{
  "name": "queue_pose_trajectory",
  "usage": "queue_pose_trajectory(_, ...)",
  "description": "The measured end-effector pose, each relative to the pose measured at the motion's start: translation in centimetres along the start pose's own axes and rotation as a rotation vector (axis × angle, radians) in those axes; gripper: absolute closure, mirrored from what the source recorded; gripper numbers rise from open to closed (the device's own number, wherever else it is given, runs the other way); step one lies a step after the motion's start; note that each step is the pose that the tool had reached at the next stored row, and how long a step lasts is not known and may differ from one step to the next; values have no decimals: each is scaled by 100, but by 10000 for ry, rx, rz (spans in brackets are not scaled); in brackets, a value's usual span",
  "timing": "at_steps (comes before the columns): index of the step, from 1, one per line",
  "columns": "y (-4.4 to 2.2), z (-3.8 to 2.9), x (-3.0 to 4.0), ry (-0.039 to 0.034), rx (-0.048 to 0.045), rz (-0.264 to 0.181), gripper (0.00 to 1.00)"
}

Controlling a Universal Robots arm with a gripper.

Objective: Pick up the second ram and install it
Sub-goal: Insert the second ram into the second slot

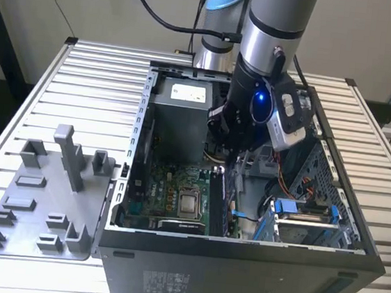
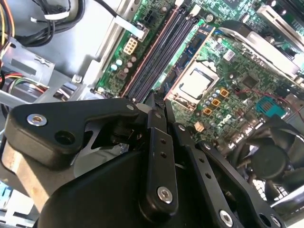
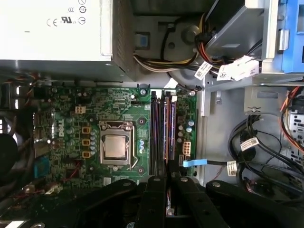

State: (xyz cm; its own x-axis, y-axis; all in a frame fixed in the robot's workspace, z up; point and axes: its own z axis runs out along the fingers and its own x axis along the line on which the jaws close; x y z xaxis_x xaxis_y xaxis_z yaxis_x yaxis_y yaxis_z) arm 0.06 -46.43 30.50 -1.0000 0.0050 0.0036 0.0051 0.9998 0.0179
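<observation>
Jaws pinch the second ram (image 3: 168, 137) edge-on over the motherboard (image 3: 118, 109) slots.

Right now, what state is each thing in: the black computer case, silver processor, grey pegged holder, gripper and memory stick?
Black computer case: on its side, panel off.
Silver square processor: seated in its socket, uncovered.
Grey plastic pegged holder: flat on the slatted table, beside the case.
Black gripper: low over the memory slots.
Dark memory stick: upright along a slot; whether fully seated, unclear.
</observation>
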Motion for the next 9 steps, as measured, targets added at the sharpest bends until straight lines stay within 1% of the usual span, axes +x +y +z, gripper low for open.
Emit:
queue_pose_trajectory(5,-1,75,12,-1,-1,-1,86)
queue_pose_trajectory(9,-2,80,13,2,4,-2,86)
